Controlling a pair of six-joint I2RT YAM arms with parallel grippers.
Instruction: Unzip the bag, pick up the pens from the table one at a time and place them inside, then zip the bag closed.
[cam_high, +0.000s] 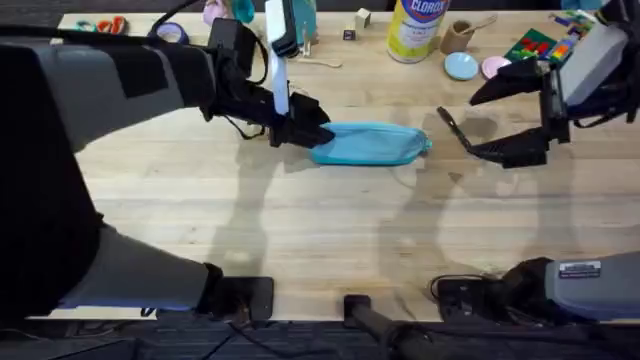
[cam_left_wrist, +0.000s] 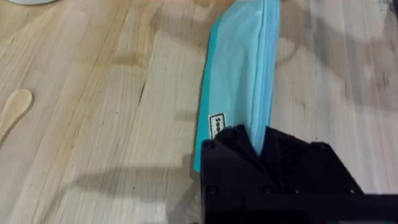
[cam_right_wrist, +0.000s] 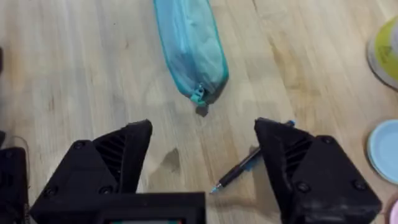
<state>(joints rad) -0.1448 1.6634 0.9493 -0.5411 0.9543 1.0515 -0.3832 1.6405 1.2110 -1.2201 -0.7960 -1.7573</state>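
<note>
One zipped bag, left-claw-held

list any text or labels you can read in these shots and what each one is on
"CLOROX" on the yellow canister at the table's far edge.
"Soo", cut off by the left gripper, on the small white tag on the light blue bag.
A white sticker on the right arm's base carries print too small to read.
</note>
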